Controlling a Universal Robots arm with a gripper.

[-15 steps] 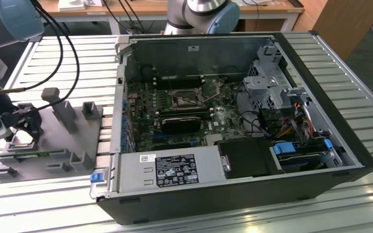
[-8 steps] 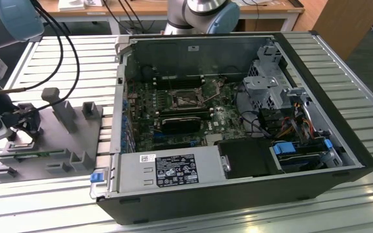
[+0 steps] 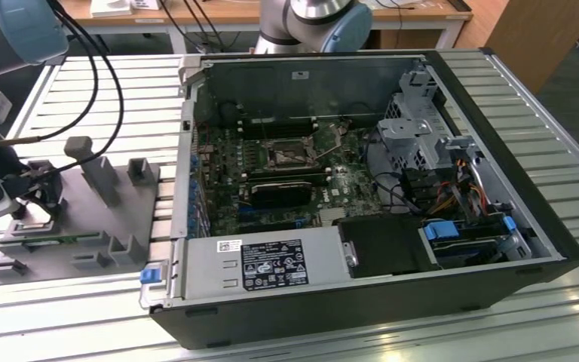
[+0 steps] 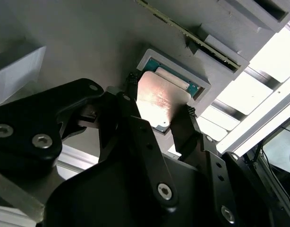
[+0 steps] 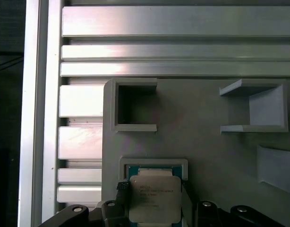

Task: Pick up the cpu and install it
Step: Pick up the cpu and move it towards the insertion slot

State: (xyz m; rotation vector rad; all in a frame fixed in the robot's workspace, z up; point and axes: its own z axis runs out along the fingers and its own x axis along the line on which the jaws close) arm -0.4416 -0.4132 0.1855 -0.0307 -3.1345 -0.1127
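**Gripper closed on cpu at its tray pocket**

In the second wrist view the two black fingers (image 4: 128, 106) of the gripper (image 4: 160, 106) press against two opposite edges of the cpu (image 4: 157, 94), a small flat square chip with a silvery metal top and a green border. The first wrist view confirms the hold, with the gripper (image 5: 154, 189) astride the cpu (image 5: 154, 198). Whether the chip is raised off its seat cannot be told.

The cpu sits within a raised pale grey pocket frame (image 5: 153, 163) on the grey plastic tray (image 5: 211, 142). The first wrist view shows the frame walling the chip closely on the visible side. It also shows two open box-shaped holders (image 5: 135, 106) on the tray, apart from the pocket. The pocket lies near the tray's edge, and beyond that edge the ribbed aluminium table (image 5: 178, 47) is bare.

The exterior view adds the wider layout. The gripper (image 3: 30, 197) is low over the tray (image 3: 118, 219) at the exterior view's left. Upright grey posts (image 3: 99, 177) stand just beside it. The open black computer case (image 3: 370, 317) lies to the exterior view's right, next to the tray. The dark square motherboard socket with a metal frame (image 3: 289, 156) sits inside the case. Cables and a drive cage crowd the case's far side.
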